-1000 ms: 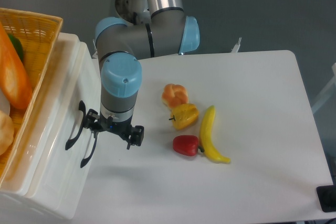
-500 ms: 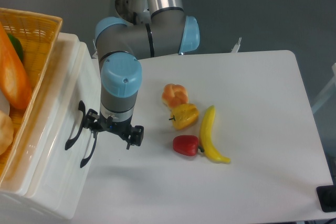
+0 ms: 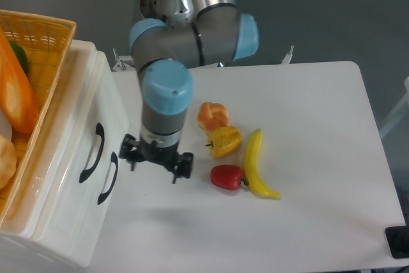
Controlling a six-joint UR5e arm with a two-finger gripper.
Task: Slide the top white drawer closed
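Observation:
The top white drawer (image 3: 69, 148) is on the left, its black curved handle (image 3: 92, 152) facing the table. Its front looks in line with the lower drawer front, whose own handle (image 3: 108, 178) sits just beside it. My gripper (image 3: 156, 169) points down over the table, a short way right of both handles and touching neither. Its jaws stand open with nothing between them. The left fingertip (image 3: 131, 163) is apart from the lower handle.
A yellow wicker basket (image 3: 45, 36) with an orange item (image 3: 16, 94) sits on top of the cabinet. On the table right of my gripper lie a bun-like orange item (image 3: 213, 115), a yellow pepper (image 3: 225, 140), a red pepper (image 3: 226, 176) and a banana (image 3: 255, 164).
My gripper has moved right, away from the drawer handles it was close against. The drawer fronts look unchanged.

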